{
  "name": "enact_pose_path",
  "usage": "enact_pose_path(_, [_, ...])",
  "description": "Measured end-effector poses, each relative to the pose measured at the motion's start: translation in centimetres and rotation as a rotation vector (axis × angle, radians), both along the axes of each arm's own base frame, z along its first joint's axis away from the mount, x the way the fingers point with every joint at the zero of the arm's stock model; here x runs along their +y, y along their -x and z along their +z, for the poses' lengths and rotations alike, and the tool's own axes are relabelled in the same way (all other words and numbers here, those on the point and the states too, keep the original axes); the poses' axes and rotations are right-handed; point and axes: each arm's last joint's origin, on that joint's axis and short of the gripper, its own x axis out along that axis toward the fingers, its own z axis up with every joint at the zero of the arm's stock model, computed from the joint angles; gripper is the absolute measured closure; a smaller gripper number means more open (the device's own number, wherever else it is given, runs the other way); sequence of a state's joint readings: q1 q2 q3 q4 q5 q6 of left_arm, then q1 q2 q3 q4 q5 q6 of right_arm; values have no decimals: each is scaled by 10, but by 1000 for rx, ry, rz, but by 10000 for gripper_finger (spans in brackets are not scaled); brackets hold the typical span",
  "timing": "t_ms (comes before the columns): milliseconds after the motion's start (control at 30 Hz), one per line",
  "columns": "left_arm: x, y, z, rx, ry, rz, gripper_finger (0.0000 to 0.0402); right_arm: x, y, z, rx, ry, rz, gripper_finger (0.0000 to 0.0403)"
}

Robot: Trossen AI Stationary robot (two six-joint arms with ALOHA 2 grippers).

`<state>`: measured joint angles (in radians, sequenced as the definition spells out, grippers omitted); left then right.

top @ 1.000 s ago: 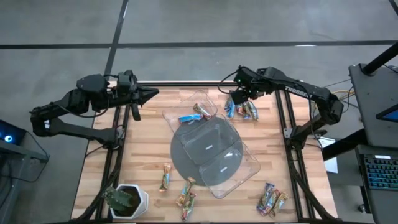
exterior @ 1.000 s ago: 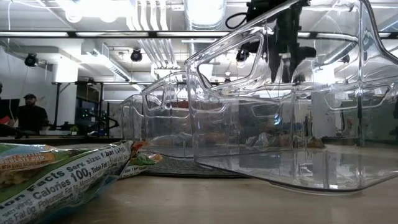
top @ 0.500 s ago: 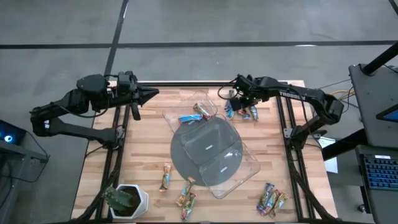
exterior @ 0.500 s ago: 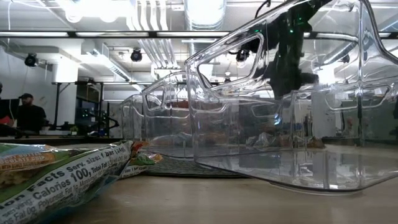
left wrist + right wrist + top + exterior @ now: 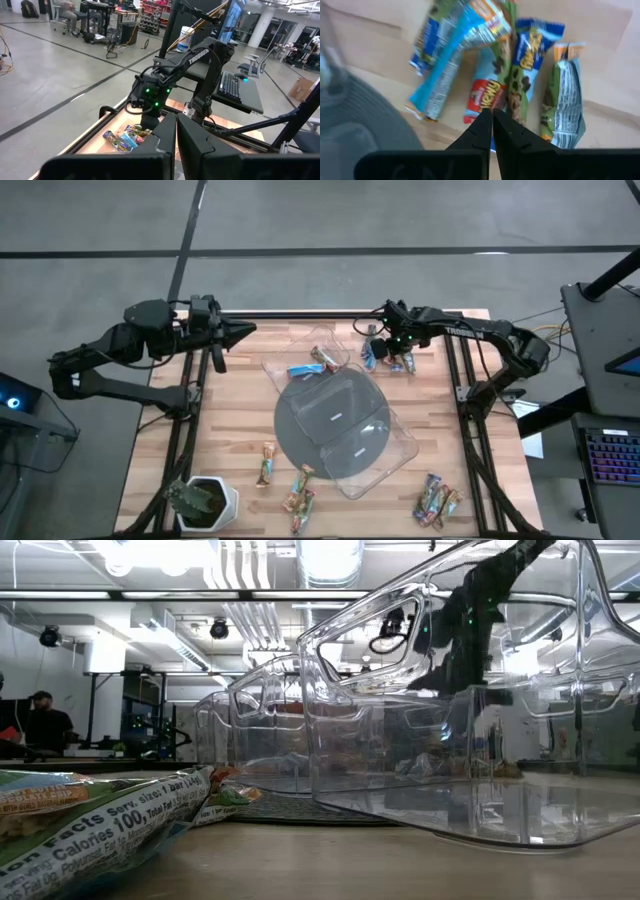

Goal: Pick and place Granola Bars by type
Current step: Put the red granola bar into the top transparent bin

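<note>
STEP: pick | right pincer (image 5: 491, 116) closed down to nothing over the far-right pile of Granola Bars (image 5: 388, 358) on the surface (image 5: 230, 420); no bar visibly caught | left pincer (image 5: 240, 333) closed, parked far-left | NEXT: probably reopen and regrasp one bar.

The desk (image 5: 230, 410) is pale planked wood with a black frame. A grey disc (image 5: 310, 430) lies under colourless clear trays (image 5: 375, 442). The Granola Bars (image 5: 520, 75) at the desk's one o'clock carry blue, green and orange wrappers, one with a red patch and yellow lettering. Bars at six o'clock (image 5: 298, 495) look orange-brown, though they are small in the high view. The plant (image 5: 188, 498) is green in a white pot. Both arms are black, the right end effector (image 5: 492, 117) included.
</note>
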<state>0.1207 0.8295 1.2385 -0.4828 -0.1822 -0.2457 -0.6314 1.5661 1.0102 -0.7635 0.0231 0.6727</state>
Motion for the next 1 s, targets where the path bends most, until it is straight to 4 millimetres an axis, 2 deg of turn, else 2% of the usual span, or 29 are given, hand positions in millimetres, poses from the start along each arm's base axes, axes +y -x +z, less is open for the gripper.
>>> enact_pose_path(633, [0,0,0,-12,43,7,401,-9,-7,-43,100,-74,37,395])
enact_pose_path(800, [0,0,0,-18,60,8,401,-10,-5,-43,141,-37,26,395])
enact_pose_path(1000, [0,0,0,-20,66,9,401,-14,7,-35,272,-18,-6,395])
